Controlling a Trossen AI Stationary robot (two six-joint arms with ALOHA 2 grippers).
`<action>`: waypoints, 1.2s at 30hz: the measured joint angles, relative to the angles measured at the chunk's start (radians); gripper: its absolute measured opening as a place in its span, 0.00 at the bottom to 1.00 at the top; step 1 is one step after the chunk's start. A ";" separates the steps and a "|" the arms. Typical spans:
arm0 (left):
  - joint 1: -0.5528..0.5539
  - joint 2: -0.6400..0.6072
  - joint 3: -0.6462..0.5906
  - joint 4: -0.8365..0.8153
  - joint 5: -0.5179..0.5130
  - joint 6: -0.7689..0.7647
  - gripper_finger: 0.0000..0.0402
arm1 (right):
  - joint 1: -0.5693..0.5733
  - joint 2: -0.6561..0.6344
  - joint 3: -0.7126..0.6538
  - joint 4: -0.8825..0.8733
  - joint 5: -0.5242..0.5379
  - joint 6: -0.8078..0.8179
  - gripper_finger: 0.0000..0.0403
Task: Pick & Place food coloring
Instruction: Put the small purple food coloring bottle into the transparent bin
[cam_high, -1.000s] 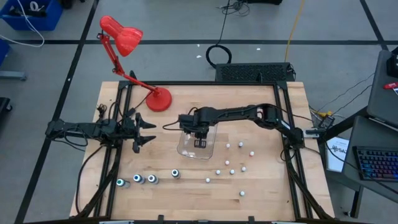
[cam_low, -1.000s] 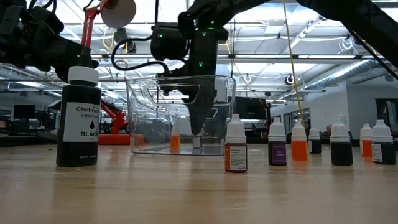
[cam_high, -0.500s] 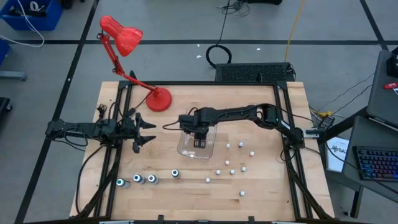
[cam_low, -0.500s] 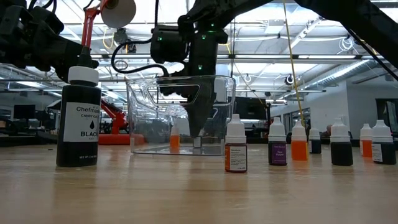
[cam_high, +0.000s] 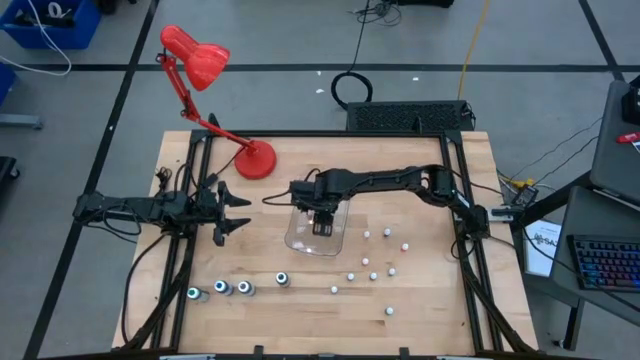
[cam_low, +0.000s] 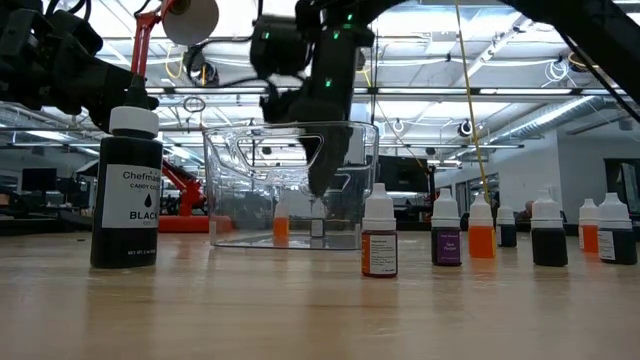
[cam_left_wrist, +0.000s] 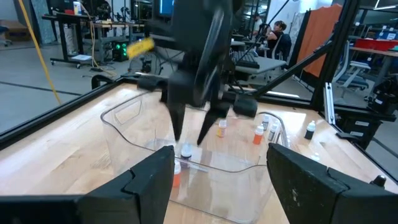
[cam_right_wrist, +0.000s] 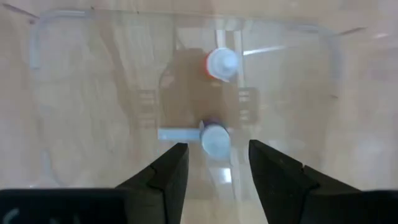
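The right gripper (cam_high: 322, 225) hangs above the clear plastic tub (cam_high: 300, 240) near the middle of the wooden surface (cam_high: 420, 290), its jaws spread and holding nothing. Inside the tub stand two small white-capped food coloring bottles (cam_right_wrist: 217, 102), one orange, one with a darker body, both upright on the tub floor below the fingertips (cam_low: 318, 185).

To the right of the tub and nearer, about nine more tiny white-capped bottles (cam_high: 372, 264) stand scattered on the surface. Along the near left edge stand four larger dark round bottles with teal-white tops (cam_high: 221, 289), set in a loose row; the low view shows one labelled black (cam_low: 126, 200).

The left gripper (cam_high: 228, 212) waits at the left side of the surface, jaws spread, well apart from the tub. A red desk lamp (cam_high: 205, 70) stands at the far left.
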 joint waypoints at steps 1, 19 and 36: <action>0.000 0.000 0.000 0.000 0.000 0.000 0.63 | 0.000 -0.019 0.000 -0.005 0.001 0.008 0.39; 0.000 0.002 0.000 0.000 0.000 0.000 0.63 | 0.097 -0.254 -0.072 -0.453 0.074 0.396 0.39; 0.000 0.002 0.000 0.000 0.000 0.000 0.63 | 0.141 -0.608 -0.732 -0.056 0.073 0.544 0.39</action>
